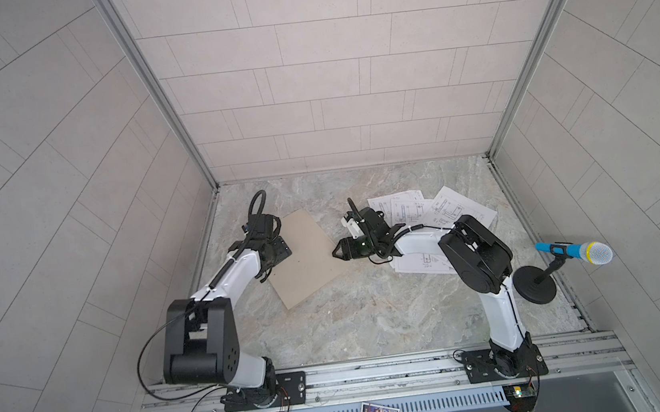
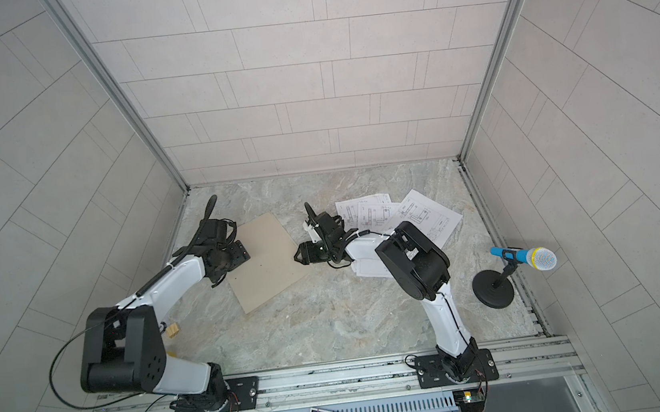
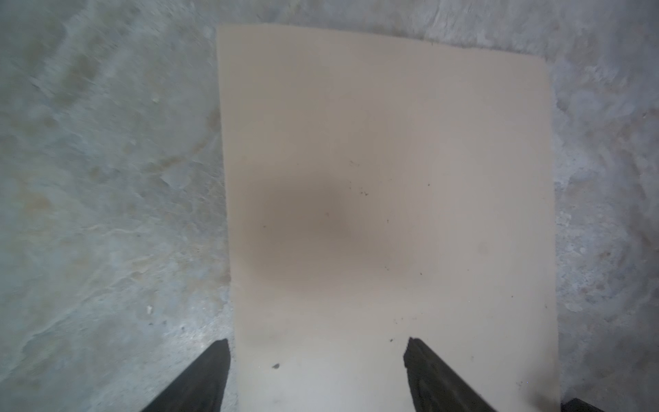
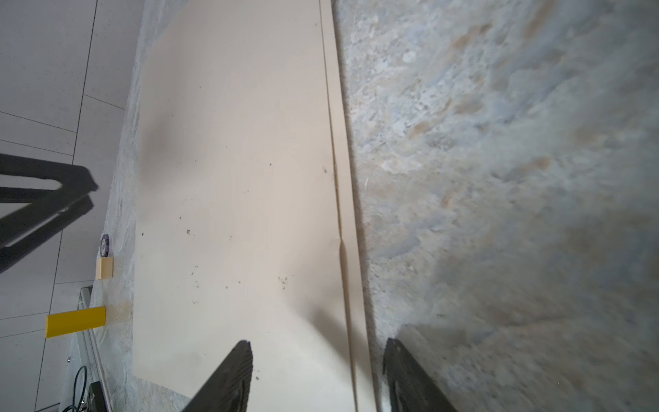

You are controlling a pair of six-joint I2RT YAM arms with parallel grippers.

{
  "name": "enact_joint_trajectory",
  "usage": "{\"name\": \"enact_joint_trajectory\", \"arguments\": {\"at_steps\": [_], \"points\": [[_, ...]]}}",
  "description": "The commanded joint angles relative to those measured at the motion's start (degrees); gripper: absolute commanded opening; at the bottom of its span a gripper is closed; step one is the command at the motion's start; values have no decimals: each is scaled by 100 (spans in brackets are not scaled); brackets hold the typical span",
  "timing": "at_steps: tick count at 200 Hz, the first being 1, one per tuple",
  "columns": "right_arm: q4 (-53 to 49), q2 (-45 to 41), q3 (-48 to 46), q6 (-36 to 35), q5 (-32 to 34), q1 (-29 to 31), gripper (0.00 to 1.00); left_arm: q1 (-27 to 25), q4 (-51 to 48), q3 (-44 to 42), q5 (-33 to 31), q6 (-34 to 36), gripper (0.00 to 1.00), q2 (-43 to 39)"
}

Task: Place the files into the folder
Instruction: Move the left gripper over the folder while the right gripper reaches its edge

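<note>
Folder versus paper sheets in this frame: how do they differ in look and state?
The folder is plain tan and one closed piece; the sheets are white with black line drawings, several of them, fanned and overlapping. The left gripper and right gripper, both open, are at the folder's edges; neither is at the sheets. Folder and sheets both lie flat on the table.

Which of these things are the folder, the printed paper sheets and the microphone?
folder [image 1: 309, 259]: a top view, middle of its tan cover.
files [image 1: 460, 206]: a top view, the rightmost printed sheet.
microphone [image 1: 595, 253]: a top view, its mesh head.
</note>
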Motion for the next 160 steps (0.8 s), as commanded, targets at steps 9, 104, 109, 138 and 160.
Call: {"name": "enact_joint_trajectory", "arguments": {"at_steps": [9,104,109,138,160], "points": [[-449,124,150,-86,242,26,62,4,-170,-381,-425,-298,85,-208],[-460,204,100,-76,188,30,62,26,64,-111,205,-185,85,777],[-456,215,85,-74,174,31,62,24,109,-110,239,-185,85,787],[-332,177,-69,-55,-18,47,61,-18,679,-143,770,-87,84,881],[-362,44,-252,-82,-109,50,59,-159,719,57,892,12,83,1058]]}}
